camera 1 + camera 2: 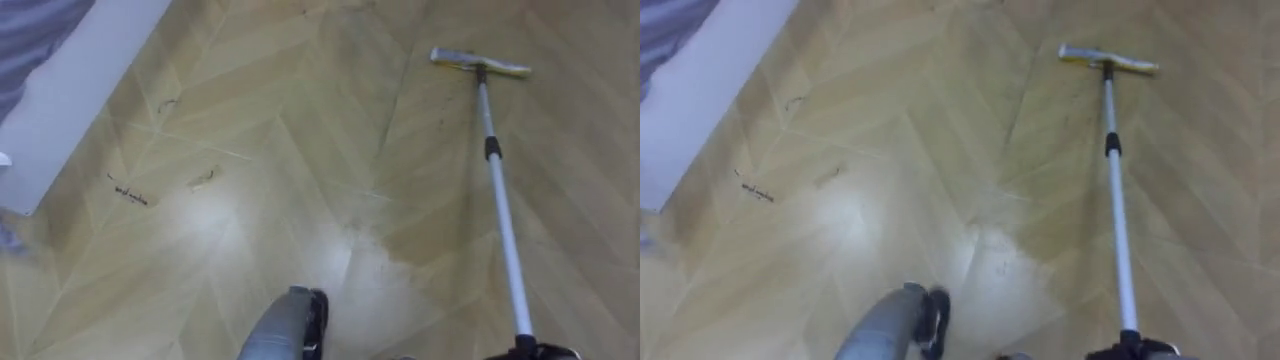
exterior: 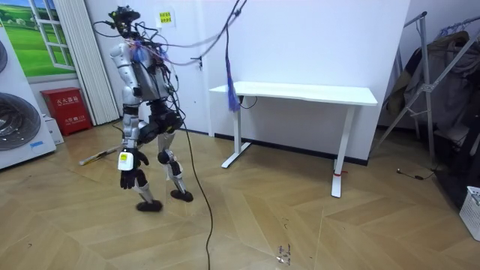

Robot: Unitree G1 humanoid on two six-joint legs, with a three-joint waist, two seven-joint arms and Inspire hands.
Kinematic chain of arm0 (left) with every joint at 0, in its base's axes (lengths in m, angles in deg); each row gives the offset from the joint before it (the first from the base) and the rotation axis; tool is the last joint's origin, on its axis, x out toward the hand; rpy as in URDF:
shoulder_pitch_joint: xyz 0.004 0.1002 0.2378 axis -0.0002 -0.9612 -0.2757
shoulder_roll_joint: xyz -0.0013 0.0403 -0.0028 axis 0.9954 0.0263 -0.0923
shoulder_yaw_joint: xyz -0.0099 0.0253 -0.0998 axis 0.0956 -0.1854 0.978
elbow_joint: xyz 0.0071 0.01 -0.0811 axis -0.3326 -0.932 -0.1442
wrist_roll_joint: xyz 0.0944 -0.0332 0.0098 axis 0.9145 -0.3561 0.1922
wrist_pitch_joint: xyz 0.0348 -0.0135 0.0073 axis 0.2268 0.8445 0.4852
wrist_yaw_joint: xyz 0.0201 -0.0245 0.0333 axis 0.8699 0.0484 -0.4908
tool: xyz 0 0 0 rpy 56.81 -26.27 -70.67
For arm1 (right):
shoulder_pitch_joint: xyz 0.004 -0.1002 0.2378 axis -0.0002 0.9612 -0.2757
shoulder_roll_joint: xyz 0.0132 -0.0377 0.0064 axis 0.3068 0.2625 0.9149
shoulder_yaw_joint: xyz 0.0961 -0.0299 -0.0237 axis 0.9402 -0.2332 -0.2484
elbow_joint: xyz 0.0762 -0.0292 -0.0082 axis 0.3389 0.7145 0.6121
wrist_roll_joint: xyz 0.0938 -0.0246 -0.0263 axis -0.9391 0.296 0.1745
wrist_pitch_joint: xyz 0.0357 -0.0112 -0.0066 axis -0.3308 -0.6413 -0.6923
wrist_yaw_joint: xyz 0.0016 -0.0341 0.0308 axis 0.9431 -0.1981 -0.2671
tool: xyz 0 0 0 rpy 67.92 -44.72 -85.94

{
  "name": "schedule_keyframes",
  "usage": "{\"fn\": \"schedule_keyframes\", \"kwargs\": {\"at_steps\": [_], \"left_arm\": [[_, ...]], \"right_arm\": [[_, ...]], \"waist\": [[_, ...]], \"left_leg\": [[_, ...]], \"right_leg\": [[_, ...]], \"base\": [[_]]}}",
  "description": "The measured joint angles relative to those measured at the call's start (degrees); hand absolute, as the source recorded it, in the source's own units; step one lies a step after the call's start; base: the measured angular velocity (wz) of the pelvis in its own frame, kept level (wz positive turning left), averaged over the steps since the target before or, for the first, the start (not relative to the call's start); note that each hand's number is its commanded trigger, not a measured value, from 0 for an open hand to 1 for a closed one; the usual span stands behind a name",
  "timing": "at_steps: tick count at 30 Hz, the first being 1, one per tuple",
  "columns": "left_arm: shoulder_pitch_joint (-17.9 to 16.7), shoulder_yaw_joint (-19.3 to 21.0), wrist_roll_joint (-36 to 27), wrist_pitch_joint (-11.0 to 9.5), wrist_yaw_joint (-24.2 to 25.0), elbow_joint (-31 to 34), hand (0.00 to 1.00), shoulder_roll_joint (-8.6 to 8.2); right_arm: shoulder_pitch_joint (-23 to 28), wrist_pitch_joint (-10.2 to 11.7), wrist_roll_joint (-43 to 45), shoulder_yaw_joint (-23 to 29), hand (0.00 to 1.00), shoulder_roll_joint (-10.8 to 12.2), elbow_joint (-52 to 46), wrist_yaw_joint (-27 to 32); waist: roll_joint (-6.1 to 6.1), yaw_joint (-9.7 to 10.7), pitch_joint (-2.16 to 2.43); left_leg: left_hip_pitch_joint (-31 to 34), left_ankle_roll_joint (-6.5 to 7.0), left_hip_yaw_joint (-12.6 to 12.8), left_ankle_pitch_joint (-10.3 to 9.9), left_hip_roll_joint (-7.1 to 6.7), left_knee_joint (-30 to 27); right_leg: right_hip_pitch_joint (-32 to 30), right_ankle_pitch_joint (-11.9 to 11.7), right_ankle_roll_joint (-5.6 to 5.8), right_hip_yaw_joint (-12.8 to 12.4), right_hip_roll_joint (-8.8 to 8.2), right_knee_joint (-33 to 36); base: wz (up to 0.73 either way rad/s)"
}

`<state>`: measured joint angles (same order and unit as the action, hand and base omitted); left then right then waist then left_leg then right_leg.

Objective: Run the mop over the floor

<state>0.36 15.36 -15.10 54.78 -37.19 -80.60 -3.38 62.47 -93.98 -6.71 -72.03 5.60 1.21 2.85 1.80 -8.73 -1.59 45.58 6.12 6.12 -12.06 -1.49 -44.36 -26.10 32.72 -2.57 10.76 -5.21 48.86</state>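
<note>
The mop lies out ahead of me on the wooden floor: its flat yellow-white head (image 1: 480, 63) rests far right, and its silver pole (image 1: 505, 220) runs back to my right hand (image 1: 535, 352) at the bottom edge, which is shut on the handle end. My foot shows low at the bottom middle, dark at the end of a grey leg; my left hand is holding nothing. In the room view I stand mid-step, facing the room view's left, with my left hand (image 2: 133, 178) hanging relaxed at my side and the mop head (image 2: 94, 158) on the floor beyond me.
A white panel (image 1: 70, 90) slants across the upper left. Dark scuff marks (image 1: 130, 192) and a wet, shiny patch (image 1: 380, 250) mark the floor. The room view shows a white desk (image 2: 300, 94), a red box (image 2: 67, 109), a white machine (image 2: 15, 120) and small debris (image 2: 283, 253).
</note>
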Motion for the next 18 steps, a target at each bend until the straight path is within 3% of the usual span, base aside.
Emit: {"fn": "schedule_keyframes", "kwargs": {"at_steps": [1,2,4,5,7,10,11,12,13,14,15,16,18], "left_arm": [[0.3,0.0,0.0,0.0,0.0,0.0,0.0,-0.04],[0.6,0.4,0.1,-0.1,-0.1,0.0,0.0,0.03],[1.5,1.3,0.3,-1.0,-0.4,-0.5,0.0,-0.13],[1.7,1.8,0.4,-1.7,-0.8,0.0,0.0,-0.06],[1.9,1.9,0.3,-2.3,-1.6,1.1,0.0,-0.04],[1.8,1.5,0.3,-2.4,-2.3,2.3,0.0,-0.38],[1.7,1.1,0.3,-2.4,-2.6,2.4,0.0,-0.38],[1.4,1.2,0.3,-2.4,-3.1,2.3,0.0,-0.01],[1.2,1.3,0.2,-2.3,-3.3,2.2,0.0,0.26],[0.7,1.3,0.3,-1.8,-3.6,2.2,0.0,0.22],[0.5,1.3,0.3,-1.5,-3.7,1.8,0.0,0.14],[0.6,1.3,0.0,-1.2,-3.8,1.4,0.0,0.17],[0.8,1.2,-2.3,-0.2,-4.7,1.4,0.0,0.27]], "right_arm": [[1.2,0.0,0.0,-0.2,1.0,-0.2,0.0,0.1],[3.6,0.0,0.0,-0.2,1.0,-0.3,0.1,0.2],[7.1,0.0,-0.2,-0.2,1.0,-0.2,0.1,0.4],[8.9,0.0,-0.5,-0.2,1.0,0.4,0.1,0.4],[11.0,0.0,-1.7,-0.5,1.0,1.7,0.0,0.6],[13.2,0.0,-2.2,-0.8,1.0,3.5,-1.2,0.6],[13.8,0.0,-2.2,-0.7,1.0,4.2,-1.2,0.6],[13.9,0.0,-1.8,-0.5,1.0,5.2,-1.2,0.6],[14.1,0.0,-1.7,-0.4,1.0,5.7,-1.2,0.6],[15.0,-0.1,-1.6,-0.3,1.0,6.3,-1.2,0.5],[14.7,-0.5,-1.3,-0.1,1.0,6.3,-1.3,0.4],[14.3,-0.6,-1.3,-0.2,1.0,6.3,-1.3,0.5],[10.2,-1.4,-1.0,0.5,1.0,5.5,-0.6,0.8]], "waist": [[0.08,0.5,0.07],[-0.02,1.5,0.18],[1.2,2.6,0.97],[1.54,3.2,1.17],[2.15,4.1,1.35],[2.41,5.6,0.88],[2.54,6.4,1.08],[2.07,6.9,0.84],[1.76,7.0,0.67],[1.47,6.8,1.06],[1.34,6.1,0.98],[1.06,5.7,0.85],[0.52,4.8,0.7]], "left_leg": [[-0.8,0.33,0.3,-0.9,-0.75,0.0],[-2.2,1.39,1.5,-2.3,-1.82,-0.2],[-3.8,2.29,1.7,-5.1,-2.36,-1.4],[-5.3,2.4,1.5,-6.5,-2.6,-1.1],[-7.1,2.26,-0.5,-7.6,-3.39,-0.1],[-9.8,1.51,-2.5,-8.1,-3.46,2.7],[-10.6,1.05,-3.1,-8.4,-3.48,3.3],[-11.7,0.26,-3.4,-9.2,-3.41,3.2],[-12.2,-0.23,-3.6,-10.1,-3.16,2.7],[-12.4,-1.52,-4.4,-11.7,-2.61,0.8],[-12.5,-2.84,-4.7,-12.7,-1.85,-1.5],[-12.5,-3.26,-4.9,-13.0,-1.57,-2.8],[-10.7,-4.36,-4.5,-12.7,0.39,-11.5]], "right_leg": [[0.0,-0.1,0.27,-0.5,-0.69,1.2],[-0.9,-1.6,2.63,-1.5,-2.1,5.6],[-3.4,-6.5,3.28,-3.7,-2.52,12.7],[-5.1,-10.6,3.8,-5.6,-2.28,16.4],[-7.6,-11.1,3.93,-7.3,-1.13,18.1],[-14.4,-9.7,3.84,-7.3,-0.35,10.6],[-15.8,-10.0,3.72,-7.6,-0.87,3.5],[-16.8,-12.0,3.52,-7.8,-0.87,-3.4],[-17.0,-14.2,3.37,-7.8,-0.82,-4.7],[-16.3,-16.6,2.51,-7.0,-0.54,-4.8],[-15.6,-16.4,0.93,-5.6,0.31,-3.6],[-15.3,-15.9,0.23,-4.9,0.35,-2.9],[-14.2,-12.1,-1.35,-3.4,0.85,0.9]], "base": [[0.11],[0.1],[0.0],[-0.17],[-0.23],[-0.11],[0.13],[0.09],[0.1],[0.04],[0.0],[-0.08],[0.06]]}}
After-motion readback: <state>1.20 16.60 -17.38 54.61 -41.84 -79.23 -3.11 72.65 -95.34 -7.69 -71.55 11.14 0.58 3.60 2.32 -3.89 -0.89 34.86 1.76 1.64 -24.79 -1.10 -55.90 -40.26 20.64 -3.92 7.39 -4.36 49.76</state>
